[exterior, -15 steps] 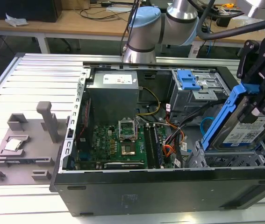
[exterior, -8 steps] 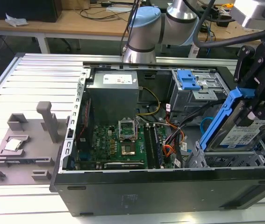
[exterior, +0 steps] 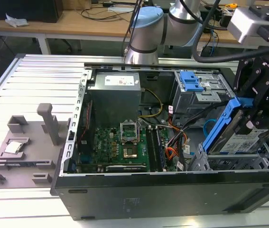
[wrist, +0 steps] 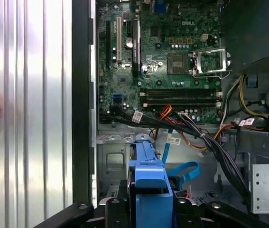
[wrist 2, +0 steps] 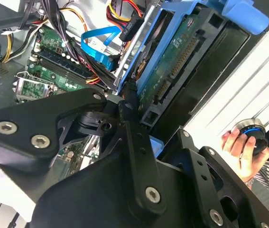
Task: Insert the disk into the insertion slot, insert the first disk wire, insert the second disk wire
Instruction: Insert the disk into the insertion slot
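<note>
Ribbed aluminium table (exterior: 30, 80) under an open black computer case (exterior: 148, 194). Nearest, at the exterior view's right, just behind the case wall: silver perforated slot (exterior: 201, 162). Right above it, tilted with one end raised and the lower end close to the slot's top: disk (exterior: 241, 141) in its blue frame, not lying flat inside. Gripped at the frame by the black claw (exterior: 254, 122), with fingers (wrist 2: 129, 107) closed against the frame's edge in the second wrist view. Further in: green circuit board (exterior: 125, 147), loose coloured wires (exterior: 174, 142) beside the disk. Beyond those: grey cage (exterior: 205, 92) with a blue latch (exterior: 191, 80), and a grey power box (exterior: 115, 95). Off the case, at the exterior view's left: grey tray (exterior: 20, 152). Over the table in the second wrist view: hand (wrist 2: 236, 142) on a round knob (wrist 2: 252, 133)
</note>
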